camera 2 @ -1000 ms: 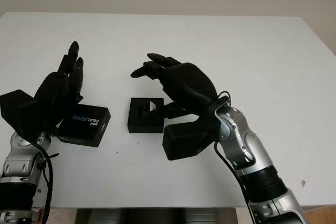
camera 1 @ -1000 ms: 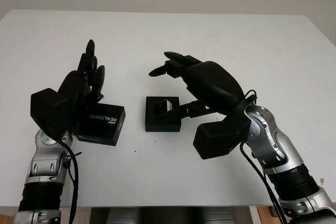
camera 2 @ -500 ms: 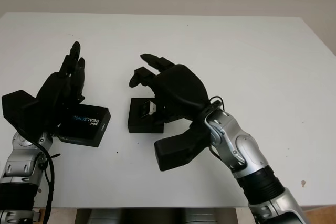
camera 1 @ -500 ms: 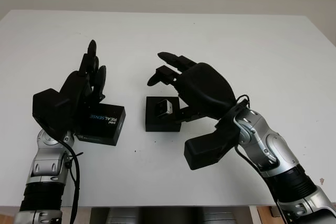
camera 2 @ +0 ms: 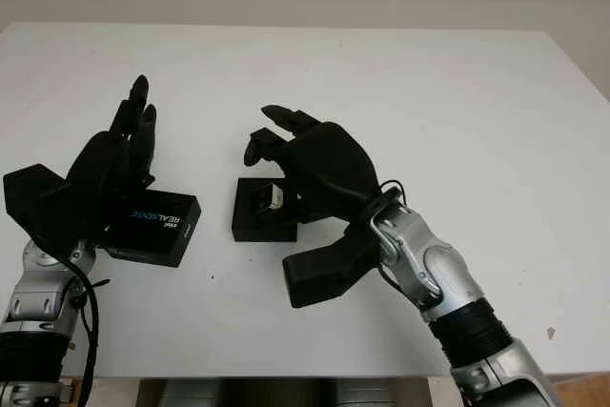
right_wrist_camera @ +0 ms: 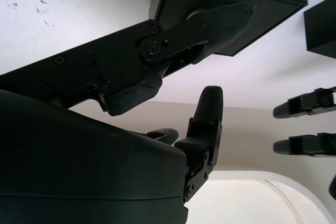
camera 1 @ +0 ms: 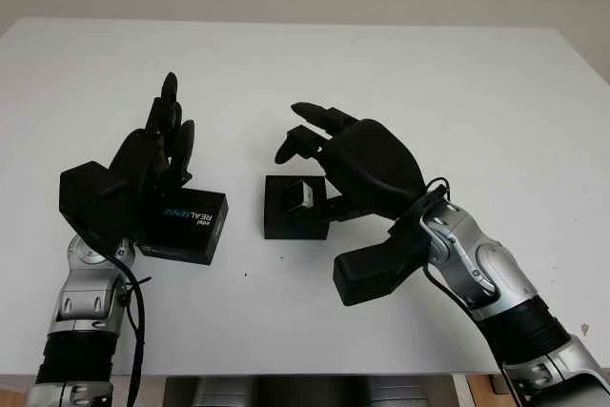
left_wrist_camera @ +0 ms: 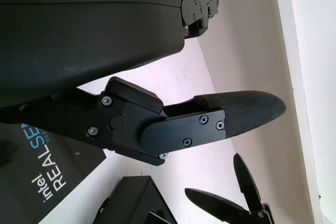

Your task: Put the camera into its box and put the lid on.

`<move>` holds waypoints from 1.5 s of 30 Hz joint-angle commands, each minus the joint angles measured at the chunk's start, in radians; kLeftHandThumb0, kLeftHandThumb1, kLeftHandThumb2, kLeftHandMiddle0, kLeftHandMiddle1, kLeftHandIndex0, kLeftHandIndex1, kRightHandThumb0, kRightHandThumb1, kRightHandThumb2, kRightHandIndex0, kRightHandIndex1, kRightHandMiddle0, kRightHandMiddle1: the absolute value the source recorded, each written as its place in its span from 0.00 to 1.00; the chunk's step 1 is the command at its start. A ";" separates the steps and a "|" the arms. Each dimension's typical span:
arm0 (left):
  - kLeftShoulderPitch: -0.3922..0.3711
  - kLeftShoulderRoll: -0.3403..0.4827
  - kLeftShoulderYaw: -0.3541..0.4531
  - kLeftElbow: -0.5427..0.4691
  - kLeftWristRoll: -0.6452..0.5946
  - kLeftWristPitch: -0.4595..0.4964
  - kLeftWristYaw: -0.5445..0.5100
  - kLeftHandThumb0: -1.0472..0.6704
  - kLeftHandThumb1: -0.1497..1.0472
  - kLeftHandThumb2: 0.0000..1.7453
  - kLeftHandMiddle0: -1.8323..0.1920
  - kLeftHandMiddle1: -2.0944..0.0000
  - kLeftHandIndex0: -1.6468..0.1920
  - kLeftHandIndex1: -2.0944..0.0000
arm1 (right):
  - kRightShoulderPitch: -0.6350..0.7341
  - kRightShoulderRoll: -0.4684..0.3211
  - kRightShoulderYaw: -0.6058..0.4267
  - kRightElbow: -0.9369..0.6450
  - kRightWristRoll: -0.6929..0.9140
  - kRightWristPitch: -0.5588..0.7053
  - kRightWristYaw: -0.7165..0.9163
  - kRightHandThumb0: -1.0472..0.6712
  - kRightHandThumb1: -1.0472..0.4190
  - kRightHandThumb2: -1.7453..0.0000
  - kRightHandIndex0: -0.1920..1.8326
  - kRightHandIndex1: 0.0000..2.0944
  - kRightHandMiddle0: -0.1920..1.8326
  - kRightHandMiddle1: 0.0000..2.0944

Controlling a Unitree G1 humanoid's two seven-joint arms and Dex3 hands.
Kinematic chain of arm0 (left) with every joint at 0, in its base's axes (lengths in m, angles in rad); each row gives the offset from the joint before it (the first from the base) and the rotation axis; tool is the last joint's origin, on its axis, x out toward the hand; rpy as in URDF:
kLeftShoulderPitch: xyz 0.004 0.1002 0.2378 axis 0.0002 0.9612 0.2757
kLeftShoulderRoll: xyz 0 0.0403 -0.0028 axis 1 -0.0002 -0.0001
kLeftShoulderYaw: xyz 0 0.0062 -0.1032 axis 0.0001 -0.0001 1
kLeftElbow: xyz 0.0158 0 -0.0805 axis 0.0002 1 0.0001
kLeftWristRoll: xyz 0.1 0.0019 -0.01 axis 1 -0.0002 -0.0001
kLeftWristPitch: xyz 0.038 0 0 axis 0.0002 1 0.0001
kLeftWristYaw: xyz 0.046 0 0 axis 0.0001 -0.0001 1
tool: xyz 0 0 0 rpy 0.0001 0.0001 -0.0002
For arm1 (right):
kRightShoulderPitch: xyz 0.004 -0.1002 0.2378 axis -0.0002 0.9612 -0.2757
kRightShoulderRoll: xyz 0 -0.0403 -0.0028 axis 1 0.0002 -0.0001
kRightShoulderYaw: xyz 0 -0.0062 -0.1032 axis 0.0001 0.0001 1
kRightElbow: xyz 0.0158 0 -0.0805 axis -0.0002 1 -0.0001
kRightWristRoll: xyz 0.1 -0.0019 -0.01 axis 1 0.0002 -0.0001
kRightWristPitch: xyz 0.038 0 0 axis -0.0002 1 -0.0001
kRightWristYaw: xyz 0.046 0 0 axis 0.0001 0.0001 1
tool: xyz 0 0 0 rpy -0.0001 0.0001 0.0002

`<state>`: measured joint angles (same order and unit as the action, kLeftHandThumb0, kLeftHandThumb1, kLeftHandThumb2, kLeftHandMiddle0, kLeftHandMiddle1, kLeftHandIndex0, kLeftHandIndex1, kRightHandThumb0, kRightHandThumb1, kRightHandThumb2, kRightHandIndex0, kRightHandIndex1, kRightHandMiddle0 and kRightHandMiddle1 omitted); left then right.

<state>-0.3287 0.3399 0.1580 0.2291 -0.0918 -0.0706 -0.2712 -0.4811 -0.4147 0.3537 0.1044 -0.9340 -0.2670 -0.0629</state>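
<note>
The black camera box (camera 1: 294, 207) lies open in the middle of the table, and a small silver camera (camera 1: 307, 194) shows inside it. Its lid (camera 1: 186, 226), black with REALSENSE lettering, lies flat to the left of the box. My right hand (camera 1: 310, 154) hovers open over the box's right side and far edge; its thumb (right_wrist_camera: 220, 22) reaches across the box (right_wrist_camera: 231, 3). My left hand (camera 1: 172, 135) stands open above the lid's far left corner, holding nothing. The lid's lettering (left_wrist_camera: 47, 177) appears under the left palm.
The white table (camera 1: 477, 92) stretches wide to the right and far side. Its front edge (camera 1: 286, 375) runs close beneath both forearms. Nothing else stands on it.
My right hand and forearm have shifted left and slightly lower, closer over the box. The left hand, lid and box have stayed in place.
</note>
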 commanded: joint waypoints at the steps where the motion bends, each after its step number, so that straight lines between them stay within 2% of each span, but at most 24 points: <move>1: 0.008 -0.006 -0.004 -0.004 -0.003 -0.013 -0.002 0.10 1.00 0.37 1.00 1.00 1.00 1.00 | -0.016 -0.004 0.005 0.009 -0.006 0.004 -0.014 0.15 0.04 0.97 0.26 0.06 0.28 0.49; 16: 0.013 -0.004 -0.008 -0.005 0.005 -0.010 -0.004 0.11 1.00 0.39 1.00 1.00 1.00 1.00 | -0.026 -0.004 0.017 0.050 -0.016 0.009 -0.056 0.16 0.03 0.97 0.28 0.06 0.32 0.47; 24: 0.011 -0.003 -0.005 -0.001 0.001 -0.022 -0.006 0.10 1.00 0.38 1.00 1.00 1.00 1.00 | -0.003 -0.016 0.023 -0.002 -0.019 0.036 0.006 0.16 0.04 0.97 0.28 0.05 0.31 0.48; 36: 0.014 -0.003 -0.004 -0.010 0.007 -0.017 0.006 0.09 1.00 0.37 1.00 1.00 1.00 1.00 | 0.011 -0.037 0.038 -0.033 -0.081 0.049 -0.014 0.15 0.05 0.97 0.34 0.06 0.37 0.58; 39: 0.013 -0.004 0.001 -0.005 -0.003 -0.023 0.003 0.09 1.00 0.36 1.00 1.00 1.00 1.00 | 0.009 -0.039 0.044 -0.040 -0.107 0.058 -0.015 0.15 0.04 0.97 0.35 0.06 0.36 0.64; 45: 0.015 -0.009 0.005 0.001 -0.011 -0.038 0.003 0.10 1.00 0.35 1.00 1.00 1.00 1.00 | 0.007 -0.044 0.056 -0.046 -0.155 0.065 -0.033 0.14 0.03 0.97 0.37 0.07 0.37 0.67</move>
<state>-0.3271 0.3388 0.1593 0.2302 -0.0959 -0.0986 -0.2689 -0.4777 -0.4504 0.4055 0.0689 -1.0851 -0.2073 -0.0875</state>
